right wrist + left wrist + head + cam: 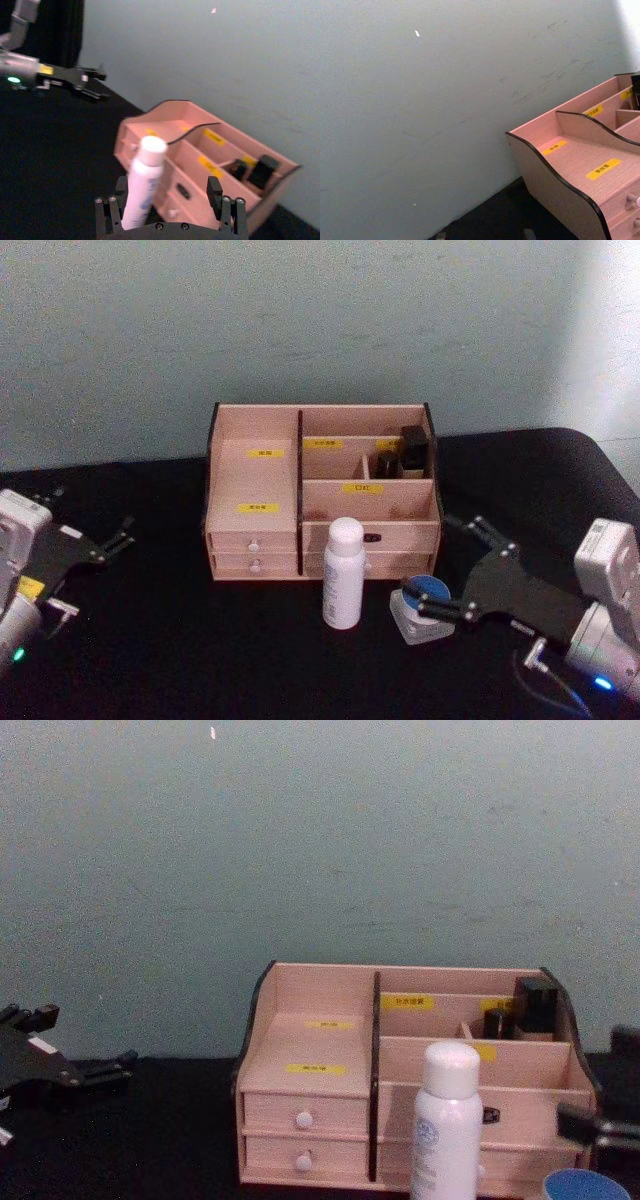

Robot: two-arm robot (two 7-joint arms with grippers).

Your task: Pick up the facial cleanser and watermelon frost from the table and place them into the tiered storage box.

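Watermelon frost (430, 586) half hidden by wide-open right gripper (442, 560); box (255, 480) holds dark bottles (413, 445) (left gripper (100, 572) spread too, off aside).

A tall white cylindrical plastic bottle (343, 575) carries a small round bluish emblem (427, 1132). The squat clear jar (412, 625) has a bright blue lid (433, 588). The wooden tiered organiser (255, 475) is pale pink with dark edges, yellow labels (265, 452) and white drawer knobs (254, 546). The small bottles (413, 443) in it are near black. The table (200, 660) is black, the wall (300, 320) pale grey-green. The left gripper (100, 570) and right gripper (430, 555) are black on white wrists.
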